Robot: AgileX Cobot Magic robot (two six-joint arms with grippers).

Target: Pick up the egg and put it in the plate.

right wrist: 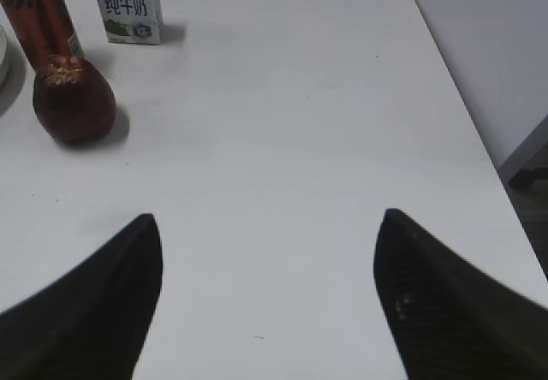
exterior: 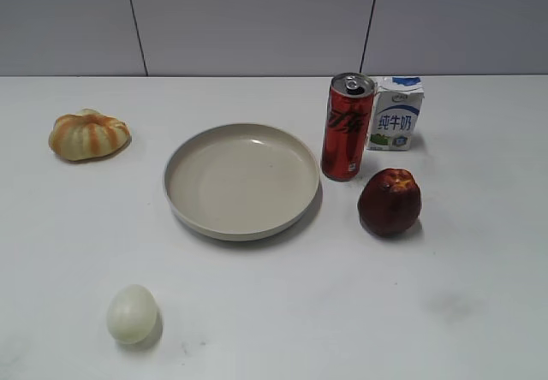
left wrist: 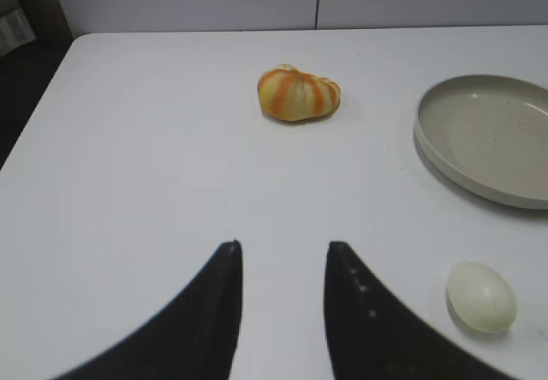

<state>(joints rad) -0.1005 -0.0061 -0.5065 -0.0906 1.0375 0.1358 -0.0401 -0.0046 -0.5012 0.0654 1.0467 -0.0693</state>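
Note:
The pale egg (exterior: 132,314) lies on the white table near the front left; it also shows in the left wrist view (left wrist: 482,297), to the right of my left gripper (left wrist: 282,245). That gripper is open and empty, above bare table. The beige plate (exterior: 241,222) sits in the middle of the table, empty; its rim shows in the left wrist view (left wrist: 428,145). My right gripper (right wrist: 270,217) is wide open and empty over bare table at the right. Neither gripper shows in the exterior view.
An orange-striped pumpkin-shaped thing (exterior: 88,134) lies at the back left. A red can (exterior: 348,127), a milk carton (exterior: 396,113) and a dark red apple (exterior: 390,202) stand right of the plate. The table's right edge (right wrist: 462,97) is near.

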